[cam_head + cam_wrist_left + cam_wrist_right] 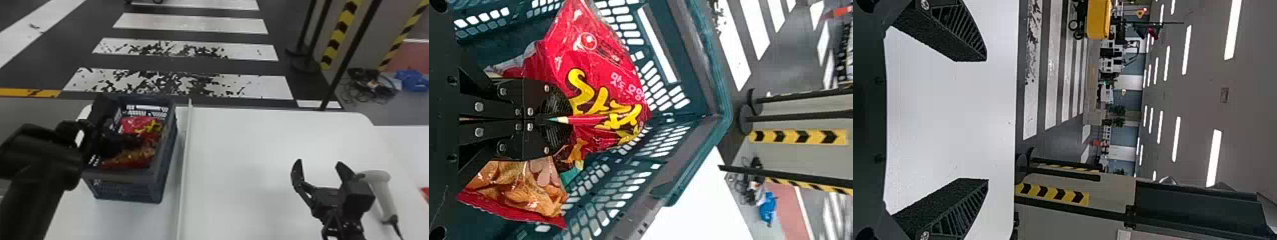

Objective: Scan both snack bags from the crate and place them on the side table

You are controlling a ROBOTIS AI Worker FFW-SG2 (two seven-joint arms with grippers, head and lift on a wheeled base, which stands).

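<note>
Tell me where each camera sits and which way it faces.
Head: atop the robot, facing forward and down at crate and white table; both arms show.
Left wrist: facing into the crate; closed left fingers show.
Right wrist: facing across the table into the room; open right fingers show.
Head and left wrist share crate and snack bags.

In the head view the left arm, cropped at lower left, hides part of the crate; a red thing at the right edge is too cropped to tell. In the left wrist view the left jaws cover parts of the red bag
</note>
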